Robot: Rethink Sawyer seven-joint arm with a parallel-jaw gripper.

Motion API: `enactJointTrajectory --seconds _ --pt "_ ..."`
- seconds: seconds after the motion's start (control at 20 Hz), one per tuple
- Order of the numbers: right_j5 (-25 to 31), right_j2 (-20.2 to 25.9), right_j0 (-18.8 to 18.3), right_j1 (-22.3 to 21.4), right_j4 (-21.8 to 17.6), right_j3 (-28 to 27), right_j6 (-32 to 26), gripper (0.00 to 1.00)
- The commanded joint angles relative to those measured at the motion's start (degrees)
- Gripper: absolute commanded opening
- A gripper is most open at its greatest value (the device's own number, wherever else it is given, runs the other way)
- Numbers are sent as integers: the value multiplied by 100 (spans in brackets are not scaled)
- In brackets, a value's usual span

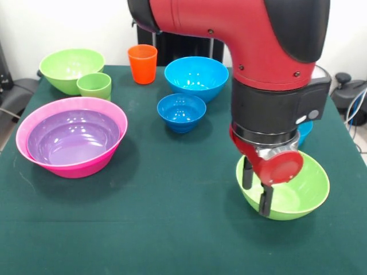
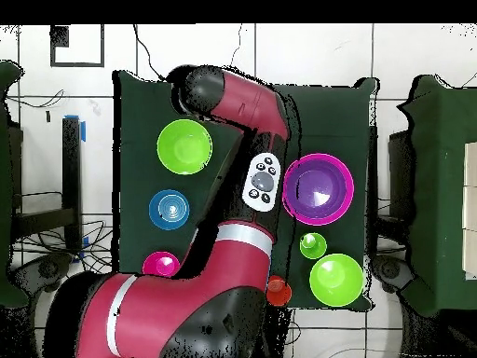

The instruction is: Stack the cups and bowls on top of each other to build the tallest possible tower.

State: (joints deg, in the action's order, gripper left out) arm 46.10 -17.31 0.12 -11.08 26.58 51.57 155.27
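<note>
The overhead view is showing a small magenta-looking bowl (image 2: 160, 265) that the arm is hiding in front. The gripper (image 1: 257, 191), fingers spread, is in the air above the near side of one lime bowl (image 1: 298, 197) at lower right. Another lime bowl (image 1: 67, 67), purple bowl (image 1: 71, 137) nested in pink (image 1: 34, 117), two blue bowls (image 1: 195, 77), and both cups (image 1: 142, 63) are sitting across the upper half; the lower-left cloth is lying open.

The bowls, among them the purple bowl (image 1: 73, 139) and near lime bowl (image 1: 304, 197), look like glossy smooth plastic. The table (image 1: 143, 229) wears matt green cloth. The arm's red shell (image 1: 218, 26) shines.
</note>
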Motion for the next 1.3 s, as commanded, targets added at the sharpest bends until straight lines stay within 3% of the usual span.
enactJointTrajectory --seconds 0.05,0.2,0.55,0.8,0.85,1.0,1.3 --pt "-354 1202 -53 -134 -684 844 -1719 100" --pt "-92 1205 31 -166 -677 812 -1320 100" --pt "205 841 301 383 -761 90 -233 100" --pt "133 668 407 532 -630 -42 347 100" --pt "88 588 519 724 -596 -208 584 100" --pt "158 467 504 941 -532 -511 763 100" --pt "71 299 237 968 -464 -588 737 100"
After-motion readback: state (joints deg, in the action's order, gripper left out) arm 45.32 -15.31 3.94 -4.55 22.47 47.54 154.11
